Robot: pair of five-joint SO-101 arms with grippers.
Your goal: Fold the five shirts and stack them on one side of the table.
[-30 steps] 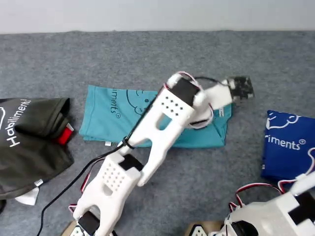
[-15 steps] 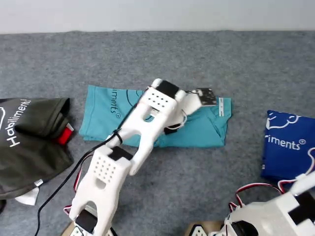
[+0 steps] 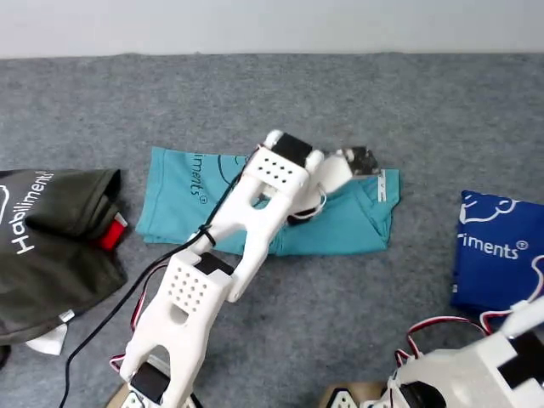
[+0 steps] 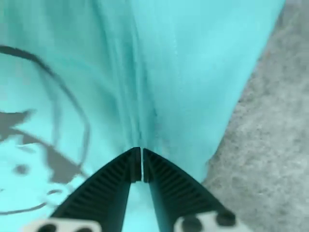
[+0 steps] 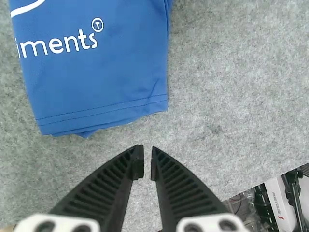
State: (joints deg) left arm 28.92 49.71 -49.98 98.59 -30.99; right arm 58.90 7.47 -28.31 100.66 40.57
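One camera overhead, two on wrists.
High view down over table (image 3: 255, 93); left wrist view very near teal shirt (image 4: 203, 72) under left pincer (image 4: 141, 164); right wrist view higher, blue shirt (image 5: 96, 87) ahead of right pincer (image 5: 147, 162); both shirts also in high view.

Left arm (image 3: 255, 212) stretched forward, left tool (image 4: 140, 153) tips closed; right arm (image 3: 476, 374) folded back low, right tool (image 5: 144, 155) tips closed.

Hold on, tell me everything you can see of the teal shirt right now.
The teal shirt is soft cloth with a dark line drawing and dark lettering. It lies flat on the grey table, folded into a long band, between the dark shirt and the blue shirt, touching neither. The left gripper, its arm across the shirt, is shut, a raised ridge of cloth running into its tips.
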